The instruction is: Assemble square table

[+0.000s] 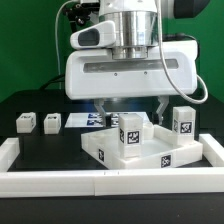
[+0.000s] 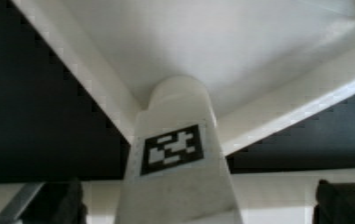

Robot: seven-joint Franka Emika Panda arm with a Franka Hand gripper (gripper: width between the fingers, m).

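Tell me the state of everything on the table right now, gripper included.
gripper: open, empty, above the middle leg.
square panel: lying flat, rim up.
middle leg: upright on the panel, ungripped.
second leg: upright by the panel's edge, exterior view's right.
two loose legs: lying on the black surface, exterior view's left, unattached.

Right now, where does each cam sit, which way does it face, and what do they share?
Exterior view: off the robot, facing the arm over the low white wall; shows its open pincer and the panel.
Wrist view: on the wrist, aimed down past both fingertips at a tagged leg by the panel's corner.
Shared: that leg, panel, pincer.
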